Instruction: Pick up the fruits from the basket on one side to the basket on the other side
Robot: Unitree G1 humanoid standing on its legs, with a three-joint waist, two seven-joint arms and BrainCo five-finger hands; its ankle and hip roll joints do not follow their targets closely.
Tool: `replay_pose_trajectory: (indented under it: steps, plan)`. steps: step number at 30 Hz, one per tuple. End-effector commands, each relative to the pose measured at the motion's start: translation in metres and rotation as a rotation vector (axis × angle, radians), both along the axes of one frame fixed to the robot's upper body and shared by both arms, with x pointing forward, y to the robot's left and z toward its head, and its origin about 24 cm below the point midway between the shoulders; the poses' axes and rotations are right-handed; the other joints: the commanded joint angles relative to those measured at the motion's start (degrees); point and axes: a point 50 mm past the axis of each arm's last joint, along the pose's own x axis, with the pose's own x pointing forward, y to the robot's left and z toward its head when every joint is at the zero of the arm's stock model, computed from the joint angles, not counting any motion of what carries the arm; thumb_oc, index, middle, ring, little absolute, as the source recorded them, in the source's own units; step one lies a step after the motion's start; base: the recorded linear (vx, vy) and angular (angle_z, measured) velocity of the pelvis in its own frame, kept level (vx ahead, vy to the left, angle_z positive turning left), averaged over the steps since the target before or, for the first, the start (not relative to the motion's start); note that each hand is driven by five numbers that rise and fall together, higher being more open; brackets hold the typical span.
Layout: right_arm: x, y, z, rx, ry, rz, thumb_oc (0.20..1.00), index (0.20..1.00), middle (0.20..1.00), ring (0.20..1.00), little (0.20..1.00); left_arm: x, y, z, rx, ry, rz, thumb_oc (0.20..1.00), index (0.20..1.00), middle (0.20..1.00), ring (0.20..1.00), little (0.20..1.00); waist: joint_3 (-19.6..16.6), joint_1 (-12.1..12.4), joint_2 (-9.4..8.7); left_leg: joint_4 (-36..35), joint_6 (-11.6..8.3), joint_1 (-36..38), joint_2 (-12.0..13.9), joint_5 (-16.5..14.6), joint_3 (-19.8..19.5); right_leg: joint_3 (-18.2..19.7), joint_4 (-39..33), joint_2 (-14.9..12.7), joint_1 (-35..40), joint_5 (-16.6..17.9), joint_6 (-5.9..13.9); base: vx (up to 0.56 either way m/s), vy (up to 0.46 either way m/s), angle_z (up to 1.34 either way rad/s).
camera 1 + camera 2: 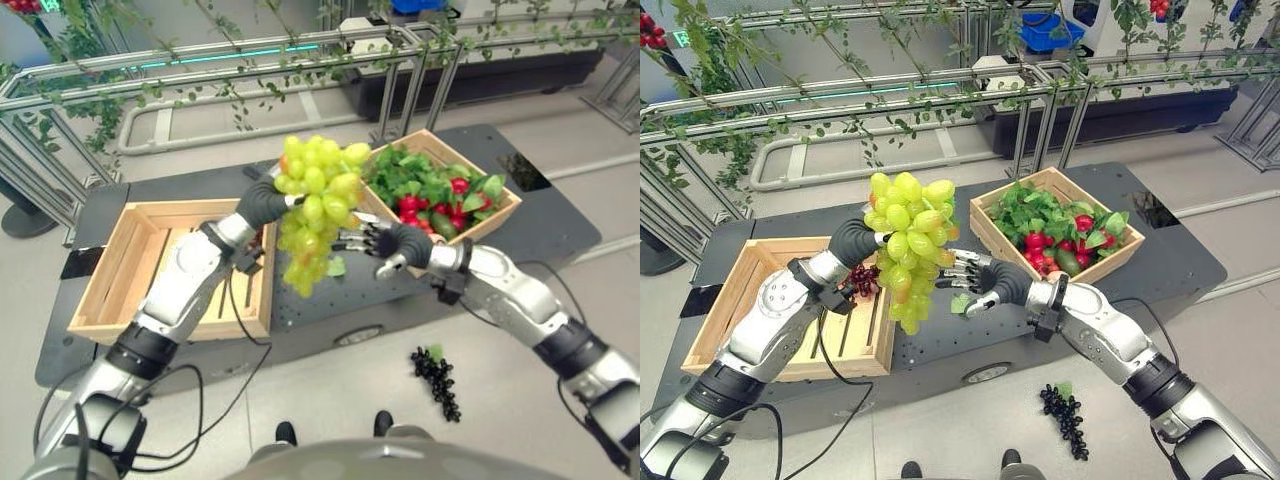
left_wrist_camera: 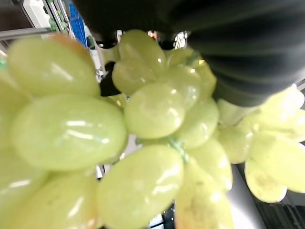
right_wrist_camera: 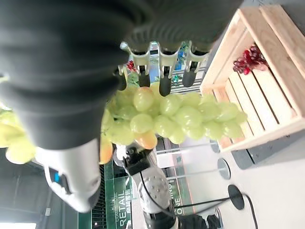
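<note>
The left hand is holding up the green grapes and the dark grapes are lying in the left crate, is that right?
Not quite. The left hand does hold up the green grapes, but the dark grapes lie on the floor in front of the table, as the right eye view shows. The left crate holds a small red bunch.

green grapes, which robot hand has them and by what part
The left robot hand holds the green grapes by the top of the bunch; the right robot hand is open beside them.
</note>
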Motion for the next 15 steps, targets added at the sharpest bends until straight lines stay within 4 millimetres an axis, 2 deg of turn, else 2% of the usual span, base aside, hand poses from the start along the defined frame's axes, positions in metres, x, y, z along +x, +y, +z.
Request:
replay_pose_trajectory:
  steps: [1,4,15]
  plan:
    - [-0.005,0.03,0.029,0.154,-0.047,0.141,1.0,1.0,1.0,1.0,1.0,0.009,-0.017,0.036,-0.072,-0.172,-0.041,0.2,0.2,0.2,0.2,0.2,-2.41,-0.15,-1.81,2.0,0.94,0.78,-0.82,-4.42,0.12,2.4,5.88,-2.75,-2.88,-1.43,4.38,0.02,-0.013,-0.08]
    - [-0.009,0.038,0.032,0.197,-0.042,0.17,1.0,1.0,1.0,1.0,1.0,0.008,-0.025,0.031,-0.081,-0.156,-0.062,0.2,0.2,0.2,0.2,0.2,-2.42,-0.36,-1.82,2.13,0.94,0.84,-0.69,-4.55,0.21,2.63,5.93,-2.62,-2.95,-1.49,4.27,0.01,-0.01,-0.03]
    - [-0.015,0.048,0.034,0.267,-0.02,0.196,1.0,1.0,1.0,1.0,1.0,0.006,-0.035,0.023,-0.095,-0.136,-0.081,0.2,0.2,0.2,0.2,0.2,-2.81,-0.9,-1.73,2.46,0.96,1.16,-0.48,-5.03,0.72,3.52,5.81,-2.25,-2.91,-1.66,4.11,0.01,-0.006,-0.02]
